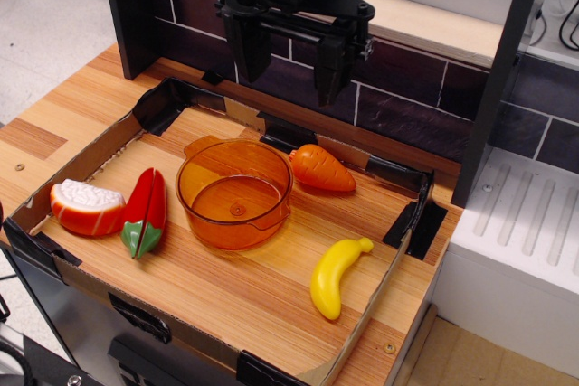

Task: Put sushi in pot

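Over on the far left sits the sushi [87,207], a half-round orange-red piece with a bumpy white rice top, lying on the wooden surface with that white top facing upward. To its right, well apart, stands the pot [234,193], round, translucent orange, upright and open, nothing inside, its small lip handle poking out at the back-left rim.

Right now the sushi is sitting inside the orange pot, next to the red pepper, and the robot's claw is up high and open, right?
Not quite. In the observation.image view the sushi is not inside the pot; the pot holds nothing, and the sushi lies on the wooden tray floor to the pot's left. It is next to the red pepper, and the gripper does hang up high with its jaws open.
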Available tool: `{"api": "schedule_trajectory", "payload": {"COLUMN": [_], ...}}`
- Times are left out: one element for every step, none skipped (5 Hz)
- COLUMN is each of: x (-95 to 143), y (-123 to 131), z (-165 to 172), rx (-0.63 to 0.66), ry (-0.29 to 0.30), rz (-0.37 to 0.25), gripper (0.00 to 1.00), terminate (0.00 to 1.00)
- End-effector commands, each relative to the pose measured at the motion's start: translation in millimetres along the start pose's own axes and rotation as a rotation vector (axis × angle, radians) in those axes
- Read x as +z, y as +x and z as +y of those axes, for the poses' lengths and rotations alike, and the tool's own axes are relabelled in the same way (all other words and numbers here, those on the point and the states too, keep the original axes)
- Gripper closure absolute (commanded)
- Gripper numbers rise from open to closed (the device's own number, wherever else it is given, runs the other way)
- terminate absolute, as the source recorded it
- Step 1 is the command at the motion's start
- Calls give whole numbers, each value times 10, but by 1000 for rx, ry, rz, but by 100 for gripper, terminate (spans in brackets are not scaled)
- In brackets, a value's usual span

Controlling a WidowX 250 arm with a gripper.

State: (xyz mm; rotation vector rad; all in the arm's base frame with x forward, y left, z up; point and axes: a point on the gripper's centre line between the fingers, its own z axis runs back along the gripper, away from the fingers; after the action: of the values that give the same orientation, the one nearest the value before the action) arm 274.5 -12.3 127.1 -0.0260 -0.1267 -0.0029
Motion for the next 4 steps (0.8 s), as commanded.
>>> {"api": "schedule_trajectory", "payload": {"x": [0,130,277,291], "y": [0,10,-59,-134], "z": [0,76,259,431], "rx": [0,-247,-490,-729], "ry": [0,-25,-89,-159], "rz": [0,53,111,207], "gripper": [0,0,0,0], "terminate": [0,0,0,0]}}
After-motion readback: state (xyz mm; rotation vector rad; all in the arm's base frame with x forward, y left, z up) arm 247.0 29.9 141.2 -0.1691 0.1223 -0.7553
